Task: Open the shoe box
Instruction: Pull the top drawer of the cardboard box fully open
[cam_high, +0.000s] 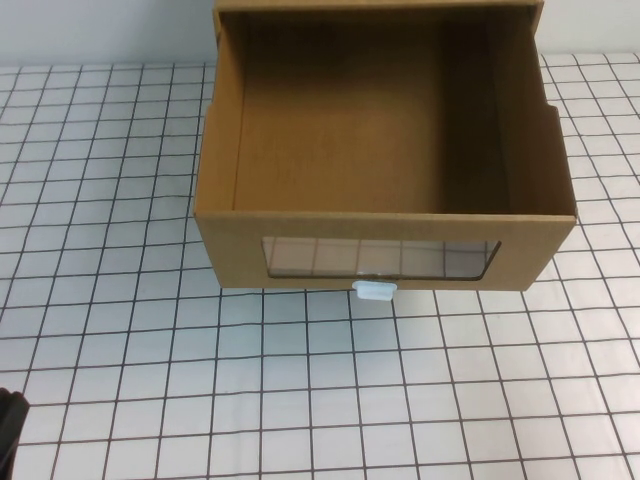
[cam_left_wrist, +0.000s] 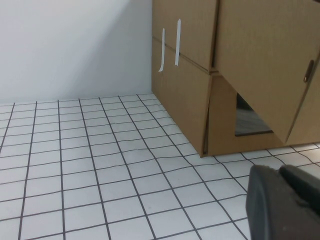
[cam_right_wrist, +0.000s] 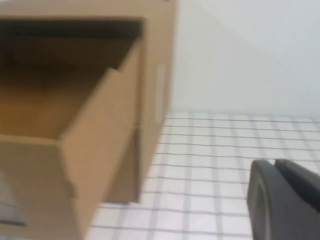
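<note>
The brown cardboard shoe box (cam_high: 385, 150) stands at the back middle of the table, its drawer slid out toward me and open at the top, empty inside. The drawer's front wall has a clear window (cam_high: 380, 257) and a small white pull tab (cam_high: 374, 290) at its lower edge. My left gripper (cam_left_wrist: 277, 170) is shut on nothing, low over the table, left of the box (cam_left_wrist: 250, 60) and apart from it. A dark bit of the left arm (cam_high: 8, 430) shows at the near left corner. My right gripper (cam_right_wrist: 274, 165) is shut and empty, right of the box (cam_right_wrist: 100, 135) and apart from it.
A white cloth with a black grid (cam_high: 300, 380) covers the table. A plain white wall (cam_left_wrist: 75, 45) rises behind the box. Two white tape strips (cam_left_wrist: 177, 42) sit on the box's left side. Bare cloth lies in front of the box and on both sides.
</note>
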